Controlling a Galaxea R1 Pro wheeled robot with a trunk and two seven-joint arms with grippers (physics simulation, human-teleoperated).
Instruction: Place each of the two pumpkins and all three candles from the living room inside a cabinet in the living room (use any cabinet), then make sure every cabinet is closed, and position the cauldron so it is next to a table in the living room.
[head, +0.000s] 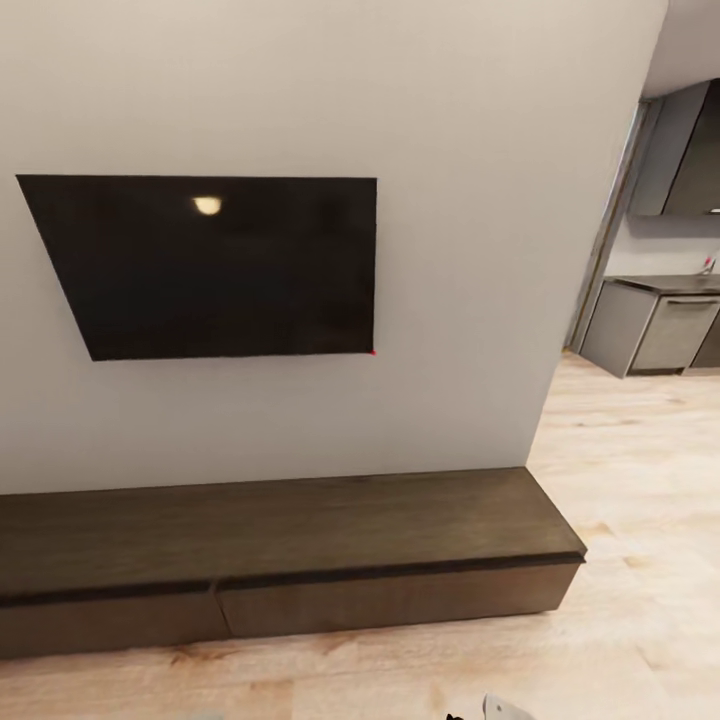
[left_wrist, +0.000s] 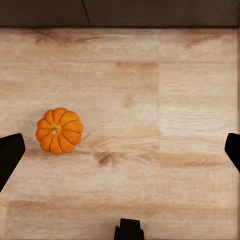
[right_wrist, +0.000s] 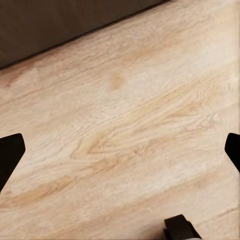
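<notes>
Pumpkin (left_wrist: 59, 130): in our left wrist view it sits alone on the wood floor (left_wrist: 150, 150), near the cabinet's foot.
Head view: we face the cabinet (head: 290, 545), drawers closed, below a wall television (head: 215, 265).
Left gripper (left_wrist: 120, 150): fingers spread wide, holding nothing.
Right gripper (right_wrist: 120, 152): equally spread over bare floor.

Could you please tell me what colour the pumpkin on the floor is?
The pumpkin is bright orange with ribbed segments, seen best in the left wrist view.

A: Cabinet (head: 300, 540): dark brown wood, matt, faint grain. Floor (head: 620, 640): pale wood planks, smooth.
B: Noted. Pumpkin (left_wrist: 59, 130): orange, ribbed, slight sheen. TV screen (head: 215, 265): glossy black.
</notes>
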